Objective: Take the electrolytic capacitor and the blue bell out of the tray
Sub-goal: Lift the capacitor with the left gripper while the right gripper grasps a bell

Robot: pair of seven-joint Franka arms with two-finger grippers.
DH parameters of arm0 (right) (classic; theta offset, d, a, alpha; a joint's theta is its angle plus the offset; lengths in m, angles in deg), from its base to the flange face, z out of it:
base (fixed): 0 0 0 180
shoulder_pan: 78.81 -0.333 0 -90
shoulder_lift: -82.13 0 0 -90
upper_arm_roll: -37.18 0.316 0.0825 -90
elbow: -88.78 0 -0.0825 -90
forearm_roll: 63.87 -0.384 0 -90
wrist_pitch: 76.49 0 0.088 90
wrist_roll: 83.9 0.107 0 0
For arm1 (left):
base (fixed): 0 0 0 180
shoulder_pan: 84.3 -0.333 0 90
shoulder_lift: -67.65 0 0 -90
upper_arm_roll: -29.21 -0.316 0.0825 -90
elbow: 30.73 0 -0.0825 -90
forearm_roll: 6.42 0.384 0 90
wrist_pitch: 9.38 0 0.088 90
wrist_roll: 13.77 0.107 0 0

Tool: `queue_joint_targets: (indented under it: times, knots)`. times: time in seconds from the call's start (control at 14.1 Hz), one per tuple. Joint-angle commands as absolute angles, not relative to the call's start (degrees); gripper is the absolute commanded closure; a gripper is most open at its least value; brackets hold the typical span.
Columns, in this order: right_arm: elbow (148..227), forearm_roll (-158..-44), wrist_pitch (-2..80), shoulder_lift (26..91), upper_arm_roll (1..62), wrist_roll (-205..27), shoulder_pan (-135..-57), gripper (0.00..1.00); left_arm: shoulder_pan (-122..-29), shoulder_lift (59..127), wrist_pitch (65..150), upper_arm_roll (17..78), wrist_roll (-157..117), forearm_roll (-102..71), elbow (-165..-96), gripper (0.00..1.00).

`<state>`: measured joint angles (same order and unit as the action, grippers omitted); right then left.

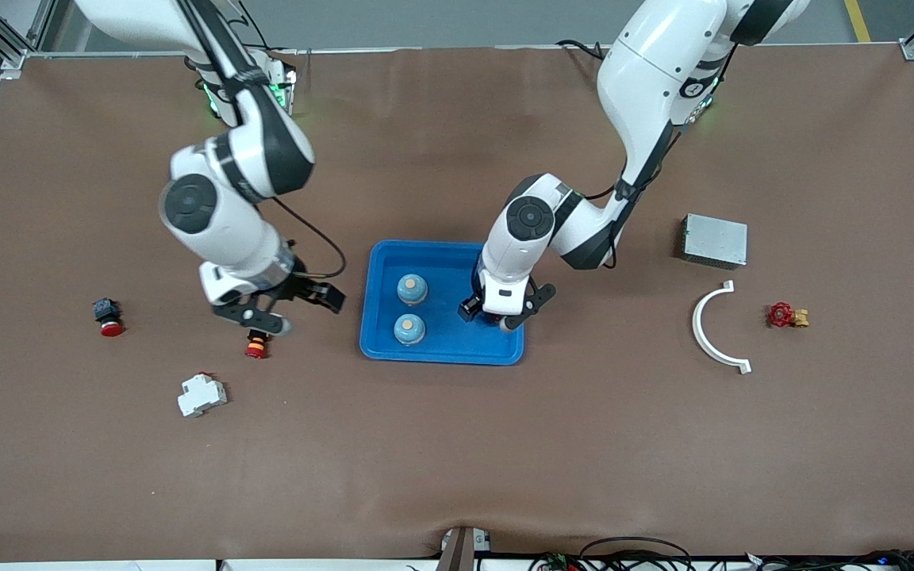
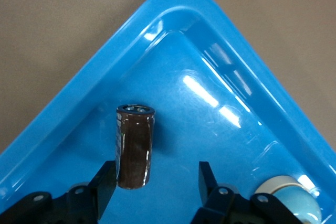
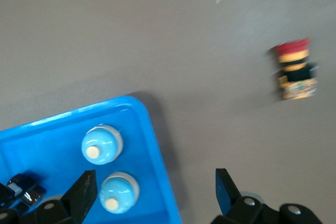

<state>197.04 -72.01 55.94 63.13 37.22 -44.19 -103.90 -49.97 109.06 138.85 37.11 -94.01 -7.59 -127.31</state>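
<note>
Reach decides this move. At the right arm's end of the surface, the right hand (image 1: 286, 305) hangs spread and empty over bare brown cloth beside the tray (image 1: 382, 337), just above a red-capped push button (image 1: 257, 346). Two blue bells (image 1: 412, 289) stand in the tray, on the side toward that hand. Toward the left arm's end of the tray, the left hand (image 2: 156, 181) is down inside it, fingers straddling the electrolytic capacitor (image 2: 134, 146); one finger (image 2: 105, 183) touches the can, the other stands clear, so nothing is clamped yet. The capacitor's long axis runs straight out between the fingers.
</note>
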Motion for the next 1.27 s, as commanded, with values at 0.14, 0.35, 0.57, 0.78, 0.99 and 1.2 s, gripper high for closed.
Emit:
queue_joint_targets:
  times: [0.14,0.35,0.57,0.78,0.99,1.2]
  knots:
    - [196.0,-72.6,65.8,55.2,36.5,-36.5,-109.5,0.00,-49.5,110.0,136.8,36.5,-94.6,-4.7,-126.2,0.28]
    - [192.9,-71.8,66.5,50.7,36.1,-32.3,-112.0,0.00,-49.6,110.3,133.7,36.5,-94.6,-3.4,-126.3,0.36]
    - [189.4,-69.1,66.5,47.2,36.1,-27.8,-113.0,0.00,-49.6,109.8,131.9,36.4,-94.6,-3.4,-125.8,0.99]
    - [185.5,-66.8,66.5,43.2,36.1,-23.7,-114.1,0.00,-50.4,107.1,129.9,36.4,-94.9,-3.5,-125.1,1.00]
    - [183.2,-65.7,66.6,40.8,36.1,-22.6,-114.5,0.00,-53.0,102.3,122.2,36.5,-94.3,-3.5,-122.5,1.00]
    - [182.7,-65.5,66.8,39.9,36.0,-22.4,-114.7,0.00,-58.2,96.3,116.1,37.0,-90.3,-3.8,-122.6,1.00]
